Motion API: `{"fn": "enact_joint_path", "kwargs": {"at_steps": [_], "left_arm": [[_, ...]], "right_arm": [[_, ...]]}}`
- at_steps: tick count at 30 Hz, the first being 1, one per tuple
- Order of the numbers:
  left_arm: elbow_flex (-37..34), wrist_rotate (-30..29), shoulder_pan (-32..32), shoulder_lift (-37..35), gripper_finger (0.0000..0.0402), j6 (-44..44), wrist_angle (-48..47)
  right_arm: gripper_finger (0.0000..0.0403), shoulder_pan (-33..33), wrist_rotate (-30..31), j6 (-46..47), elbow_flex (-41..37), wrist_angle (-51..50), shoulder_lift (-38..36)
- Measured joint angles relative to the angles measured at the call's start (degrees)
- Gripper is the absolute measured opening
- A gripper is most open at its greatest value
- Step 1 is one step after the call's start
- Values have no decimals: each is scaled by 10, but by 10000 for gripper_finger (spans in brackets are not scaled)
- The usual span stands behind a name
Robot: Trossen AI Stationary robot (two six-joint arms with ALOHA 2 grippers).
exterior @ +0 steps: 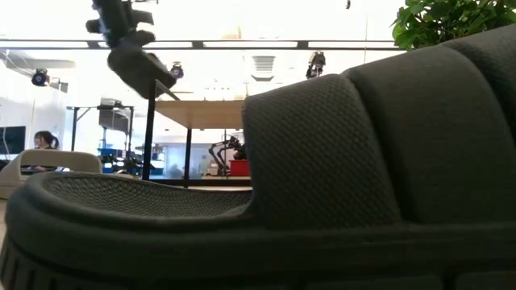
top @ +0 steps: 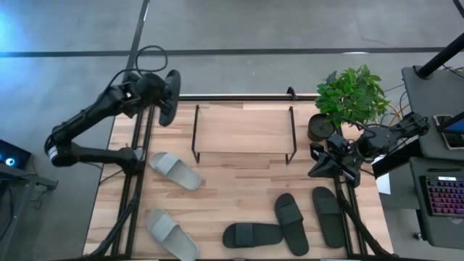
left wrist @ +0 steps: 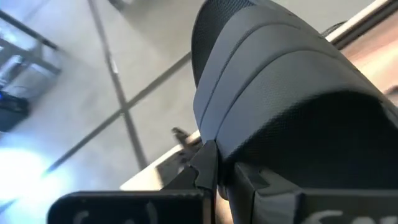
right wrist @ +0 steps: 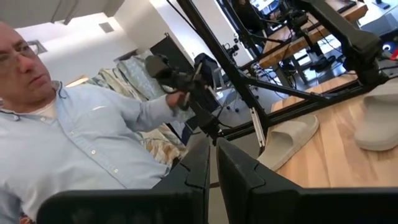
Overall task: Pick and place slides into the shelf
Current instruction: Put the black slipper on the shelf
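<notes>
Right up against the low camera sits a dark slide (exterior: 322, 185), its wide textured strap filling most of that view. From above, it's one of three dark slides lying along the near edge of the surface (top: 239, 174): one lying crosswise (top: 251, 234), one angled beside it (top: 291, 223), and another further right (top: 330, 215). Over on the left side, two light grey slides rest apart, one near the middle (top: 175, 170) and one at the near edge (top: 171, 233).

Up at the far left corner, the left gripper (top: 165, 98) is raised off the surface, fingers clamped on a fourth dark slide (top: 170, 96), which hangs out past the surface's far-left edge. The left wrist camera shows that slide's strap (left wrist: 292, 93) looming large just ahead of the fingers (left wrist: 205, 165).

The shelf (top: 243, 130) stands at the far middle of the surface, its wooden top board bare. The right gripper (top: 323, 164) waits at the right edge beside a potted plant (top: 351, 98), fingers drawn narrow with nothing between them. A person in a light blue shirt (right wrist: 74, 143) shows in the right wrist view.
</notes>
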Motion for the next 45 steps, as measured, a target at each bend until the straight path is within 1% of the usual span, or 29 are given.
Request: {"fn": "enact_joint_path", "kwargs": {"at_steps": [4, 9, 12, 15, 20, 23, 28, 31, 35, 39, 45], "left_arm": [[83, -2, -84, 57, 0, -63, -64], [163, -30, -187, 134, 0, -156, -144], [193, -34, -235, 176, 0, -192, -156], [219, -44, -266, 219, 0, -216, -166], [260, -61, -292, 292, 0, -280, -220], [286, -60, -301, 339, 0, -312, -255], [334, -59, -314, 413, 0, -317, -268], [349, -58, -315, 446, 0, -317, -269], [349, -54, -314, 469, 0, -317, -269], [348, -47, -315, 470, 0, -317, -269], [347, -72, -311, 461, 0, -295, -269]], "right_arm": [[22, 0, 0, 0, 0, 0, 0], [22, 0, 0, 7, 0, 0, 0], [22, 0, 0, 11, 0, 0, 0], [22, 0, 0, 8, 0, 0, 0], [22, 0, -1, 7, 0, 0, -7], [22, 0, -2, 4, 0, -2, -12], [22, 0, -29, 0, 0, -16, -13], [22, 0, -36, 0, 0, -26, -12], [22, 0, -36, 0, 0, -35, -12], [22, 0, -36, 0, 0, -39, -12], [22, 0, -36, 0, 0, -45, -12]]}}
